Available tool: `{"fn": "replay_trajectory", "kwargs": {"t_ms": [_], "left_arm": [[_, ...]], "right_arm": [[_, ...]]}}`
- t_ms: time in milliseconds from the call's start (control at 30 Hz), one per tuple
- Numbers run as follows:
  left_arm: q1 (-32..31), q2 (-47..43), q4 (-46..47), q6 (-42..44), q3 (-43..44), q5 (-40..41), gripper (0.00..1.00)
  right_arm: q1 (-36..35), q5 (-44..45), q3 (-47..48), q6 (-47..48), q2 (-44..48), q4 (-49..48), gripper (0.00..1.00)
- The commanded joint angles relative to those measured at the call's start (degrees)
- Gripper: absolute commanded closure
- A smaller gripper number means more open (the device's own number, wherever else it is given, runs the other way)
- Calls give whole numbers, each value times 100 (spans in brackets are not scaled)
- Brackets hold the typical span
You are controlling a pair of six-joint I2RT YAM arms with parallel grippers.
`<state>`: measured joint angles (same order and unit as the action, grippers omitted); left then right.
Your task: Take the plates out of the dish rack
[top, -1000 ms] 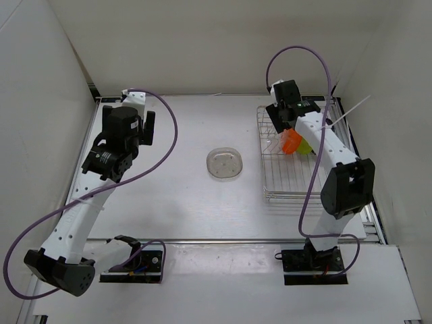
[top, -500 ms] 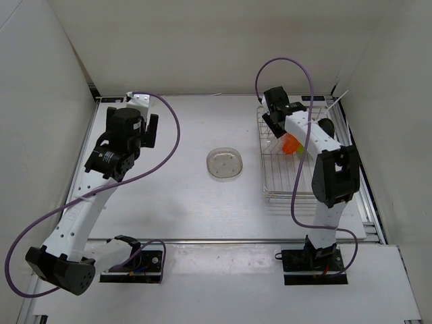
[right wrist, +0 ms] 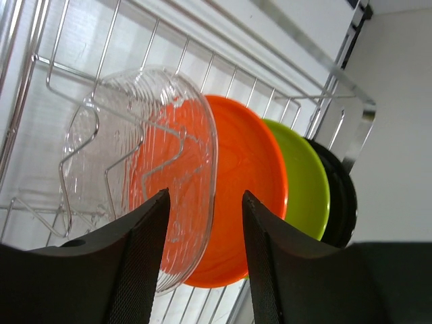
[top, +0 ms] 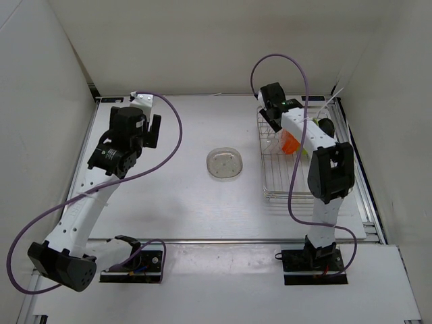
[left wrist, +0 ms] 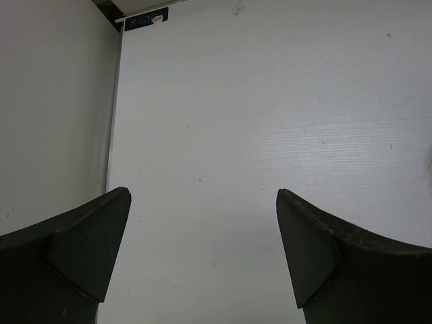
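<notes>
The silver wire dish rack (top: 287, 189) stands at the right of the table. In the right wrist view (right wrist: 81, 67) it holds plates on edge in a row: clear (right wrist: 115, 162), orange (right wrist: 253, 196), lime green (right wrist: 307, 182), black (right wrist: 342, 196). My right gripper (right wrist: 204, 196) is open over the rack's far left end (top: 270, 111). Its fingers straddle the clear plate's rim without closing on it. Another clear round plate (top: 226, 164) lies flat on the table's middle. My left gripper (left wrist: 202, 194) is open and empty above bare table at the far left (top: 150, 129).
The white side walls stand close to both arms. The rack's raised far bar (right wrist: 290, 54) runs just beyond the plates. A purple cable (top: 297, 67) loops above the right arm.
My right gripper has swung left and settled over the rack's far left end, at the clear plate. My left arm has shifted only slightly.
</notes>
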<state>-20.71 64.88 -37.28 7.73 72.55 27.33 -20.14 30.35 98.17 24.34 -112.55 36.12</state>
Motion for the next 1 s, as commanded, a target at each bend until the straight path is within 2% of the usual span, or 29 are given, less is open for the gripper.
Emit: {"fn": "replay_trajectory", "kwargs": {"t_ms": [0, 267, 367, 600, 667, 767, 833, 967], "left_arm": [[23, -46, 63, 18, 83, -131, 0], [23, 7, 10, 18, 136, -132, 0], [23, 7, 10, 18, 136, -132, 0], [23, 7, 10, 18, 136, -184, 0], [23, 7, 10, 71, 136, -184, 0], [23, 7, 10, 71, 136, -184, 0], [23, 7, 10, 71, 136, -237, 0], [23, 60, 10, 71, 136, -237, 0]], "right_arm": [[-43, 182, 351, 185, -108, -175, 49], [-95, 235, 299, 185, -171, -175, 56], [-95, 235, 299, 185, -223, -175, 56], [-95, 235, 299, 185, -276, -175, 70], [-95, 287, 299, 185, -276, -175, 71], [-95, 340, 352, 185, -276, -175, 77], [-95, 392, 352, 185, -224, -175, 85], [-95, 446, 352, 133, -223, -175, 91]]}}
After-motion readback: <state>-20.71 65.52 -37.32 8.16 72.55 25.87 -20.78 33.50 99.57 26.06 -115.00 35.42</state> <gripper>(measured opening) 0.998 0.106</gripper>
